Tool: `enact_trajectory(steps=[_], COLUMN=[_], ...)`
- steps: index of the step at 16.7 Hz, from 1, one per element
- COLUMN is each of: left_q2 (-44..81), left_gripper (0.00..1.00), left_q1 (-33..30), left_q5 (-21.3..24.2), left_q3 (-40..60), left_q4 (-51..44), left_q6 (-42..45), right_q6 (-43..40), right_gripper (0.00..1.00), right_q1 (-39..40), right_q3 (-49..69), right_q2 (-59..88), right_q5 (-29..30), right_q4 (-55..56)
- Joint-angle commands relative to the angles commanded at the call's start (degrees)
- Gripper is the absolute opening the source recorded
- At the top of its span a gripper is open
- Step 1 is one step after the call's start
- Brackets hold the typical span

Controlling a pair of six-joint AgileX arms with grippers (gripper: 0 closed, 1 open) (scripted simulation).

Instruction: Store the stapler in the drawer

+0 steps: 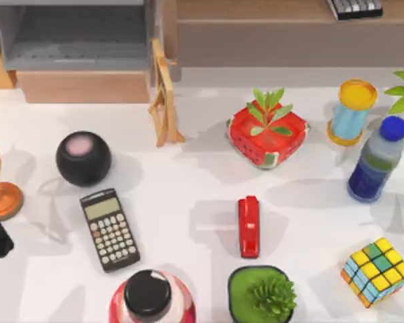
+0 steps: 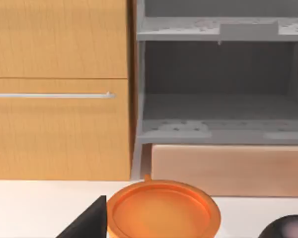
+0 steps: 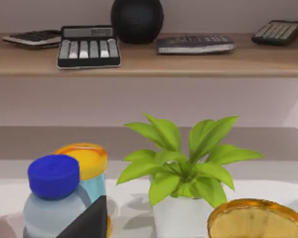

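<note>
Still untouched: stapler [image 1: 248,227] flat on tabletop [image 1: 188,202], between watermelon pot [image 1: 267,138] and green planter [image 1: 261,294], well apart from open drawer [image 1: 81,86]. Probably light, stiff, glossy-slippery; best pinched across narrow sides mid-body. Jaws' state: cannot tell.

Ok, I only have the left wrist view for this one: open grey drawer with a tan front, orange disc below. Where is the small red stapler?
Observer: In the top view the small glossy red stapler lies flat on the white table, right of centre, with nothing holding it.
Operator: Anything close to it?
Observer: The red watermelon-patterned plant pot stands on its far side and a green pot with a succulent on its near side, both apart from it.
Operator: And toward the drawer?
Observer: A small tan wooden stand stands by the right front corner of the wide grey-lined drawer, at the top left.
</note>
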Motion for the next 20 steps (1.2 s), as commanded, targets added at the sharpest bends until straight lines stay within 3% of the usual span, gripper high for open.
enact_trajectory(steps=[4, 8, 12, 20], left_q2=[1.7, 12.4, 31.8, 82.0], left_gripper=[1.00, 1.00, 1.00, 1.00], left_q1=[0.5, 3.1, 6.8, 15.3], left_q5=[0.3, 2.5, 6.6, 17.2], left_q3=[1.2, 7.4, 17.1, 40.4], left_q4=[1.2, 7.9, 18.2, 43.1], left_q6=[1.6, 10.5, 24.4, 58.2], right_q6=[0.0, 0.0, 0.0, 0.0], right_gripper=[1.00, 1.00, 1.00, 1.00], right_q1=[0.0, 0.0, 0.0, 0.0], right_q3=[0.0, 0.0, 0.0, 0.0], right_q2=[0.0, 0.0, 0.0, 0.0], right_q5=[0.0, 0.0, 0.0, 0.0], right_q4=[0.0, 0.0, 0.0, 0.0])
